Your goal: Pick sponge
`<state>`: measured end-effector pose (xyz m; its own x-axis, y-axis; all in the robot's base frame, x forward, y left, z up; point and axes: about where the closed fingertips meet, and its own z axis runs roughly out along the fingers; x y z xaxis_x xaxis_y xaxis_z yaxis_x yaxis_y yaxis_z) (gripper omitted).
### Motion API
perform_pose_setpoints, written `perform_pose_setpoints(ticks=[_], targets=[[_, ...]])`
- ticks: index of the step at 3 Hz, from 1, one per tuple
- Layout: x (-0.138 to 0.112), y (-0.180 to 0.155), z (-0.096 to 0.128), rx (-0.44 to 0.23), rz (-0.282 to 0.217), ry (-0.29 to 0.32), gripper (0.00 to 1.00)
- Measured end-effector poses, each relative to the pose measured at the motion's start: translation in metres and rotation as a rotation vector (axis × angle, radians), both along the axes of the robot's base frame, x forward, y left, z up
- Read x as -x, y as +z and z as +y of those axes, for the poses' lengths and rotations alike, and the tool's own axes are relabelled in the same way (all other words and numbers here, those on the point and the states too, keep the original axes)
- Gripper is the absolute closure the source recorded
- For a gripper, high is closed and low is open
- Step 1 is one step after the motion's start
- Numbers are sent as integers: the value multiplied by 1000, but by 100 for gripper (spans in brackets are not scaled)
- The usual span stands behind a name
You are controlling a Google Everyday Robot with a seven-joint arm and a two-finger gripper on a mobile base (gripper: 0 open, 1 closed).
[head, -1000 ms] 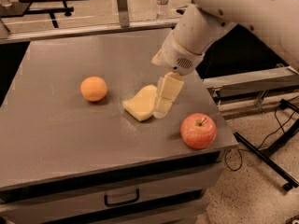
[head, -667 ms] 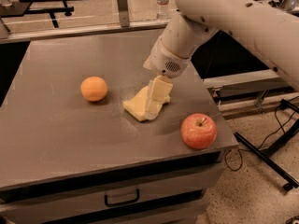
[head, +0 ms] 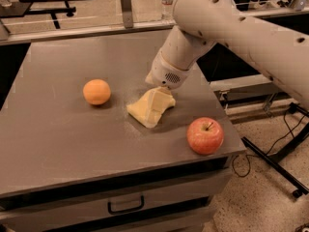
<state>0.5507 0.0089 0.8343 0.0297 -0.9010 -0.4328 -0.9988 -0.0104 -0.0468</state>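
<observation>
The pale yellow sponge (head: 138, 112) lies flat on the grey table (head: 63, 129), between the orange fruit and the apple. My gripper (head: 159, 104) reaches down from the upper right and sits right on top of the sponge's right half, covering it. Gripper and sponge are the same pale colour and blend together. The white arm (head: 231, 28) runs off to the upper right.
A round orange fruit (head: 96, 92) sits to the left of the sponge. A red apple (head: 205, 135) sits near the table's front right corner. A drawer with a handle (head: 125, 207) is below the table's front edge. Cables and a stand leg lie on the floor at right.
The gripper has moved left and down, from the sponge's right edge onto the sponge itself. The sponge, orange fruit and apple have stayed in place.
</observation>
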Motion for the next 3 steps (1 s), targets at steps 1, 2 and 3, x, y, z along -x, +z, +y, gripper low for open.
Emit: perform_pose_setpoints(ticks=[1, 2, 3], targets=[[-1, -8, -3, -3, 4, -19, 37], [-5, -4, -7, -27, -4, -39, 61], [-11, 20, -8, -55, -30, -29, 85]])
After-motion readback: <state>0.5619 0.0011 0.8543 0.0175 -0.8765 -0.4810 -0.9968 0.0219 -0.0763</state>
